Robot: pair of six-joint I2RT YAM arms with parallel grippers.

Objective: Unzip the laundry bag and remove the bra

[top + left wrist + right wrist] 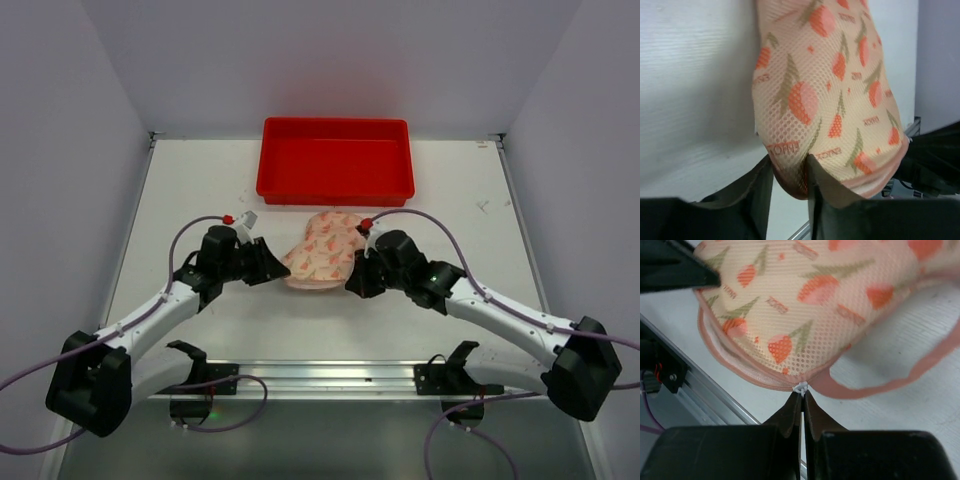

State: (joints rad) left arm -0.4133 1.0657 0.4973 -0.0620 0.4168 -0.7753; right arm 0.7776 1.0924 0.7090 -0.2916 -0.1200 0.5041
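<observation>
Opening at laundry bag [830, 100] fold, left end effector [790, 167]; right end effector [801, 395] clamps zip pull [801, 387] (red tray [335, 188] behind).

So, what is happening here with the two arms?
Two robot arms work on the laundry bag, which lies on the table before the red tray. The left gripper is opening at the bag's left edge. The right gripper is shut on the small white zip pull at its pink rim. No bra is in sight.
</observation>
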